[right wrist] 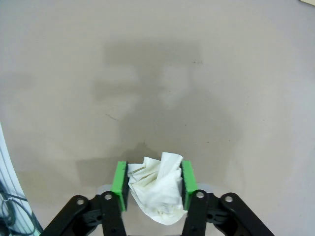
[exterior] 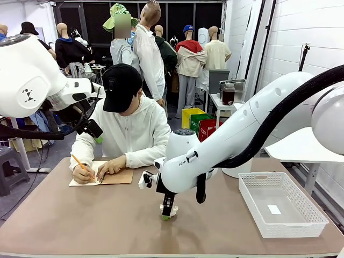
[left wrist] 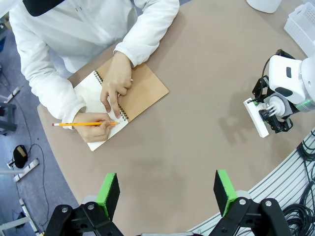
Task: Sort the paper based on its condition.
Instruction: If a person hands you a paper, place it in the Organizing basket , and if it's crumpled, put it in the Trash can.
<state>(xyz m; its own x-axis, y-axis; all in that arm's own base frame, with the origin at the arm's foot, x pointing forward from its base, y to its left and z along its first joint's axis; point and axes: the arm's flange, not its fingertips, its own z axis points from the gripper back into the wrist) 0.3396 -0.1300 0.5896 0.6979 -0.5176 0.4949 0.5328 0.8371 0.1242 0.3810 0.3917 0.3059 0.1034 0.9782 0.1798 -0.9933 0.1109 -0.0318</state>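
My right pincer is down at the desk, its green pads pressed against both sides of the paper, which is crumpled into a wad. My left pincer hangs high with its jaws wide and nothing between them. At the far side a person writes in a notebook with a pencil; a white basket sits on my right

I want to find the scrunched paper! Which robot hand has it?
The right hand: crumpled white paper sits between its green pads. The left hand is open, with nothing between its pads.
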